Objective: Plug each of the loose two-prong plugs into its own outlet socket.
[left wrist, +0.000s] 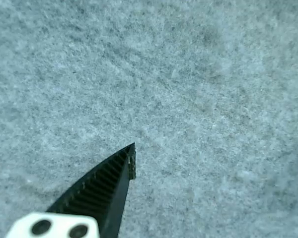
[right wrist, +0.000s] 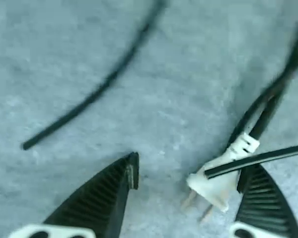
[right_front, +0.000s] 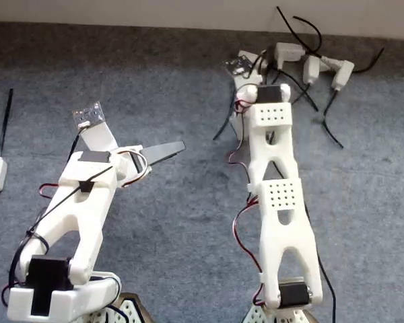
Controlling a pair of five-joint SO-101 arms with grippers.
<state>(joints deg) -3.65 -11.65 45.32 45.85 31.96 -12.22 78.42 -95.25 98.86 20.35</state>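
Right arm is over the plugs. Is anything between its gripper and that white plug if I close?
Nothing stands between them: the white plug lies inside the open right gripper, nearer one side. However, a black cord lies across the plug's body, so closing would probably pinch that cord along with the plug.

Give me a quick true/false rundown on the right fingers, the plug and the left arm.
1. The right gripper has its fingers open. True.
2. A white two-prong plug lies between them. True.
3. Its prongs sit in a socket. False: they are bare, over the carpet.
4. The left arm is among the black cords. False: it is over bare carpet; the right arm is at the black cords.
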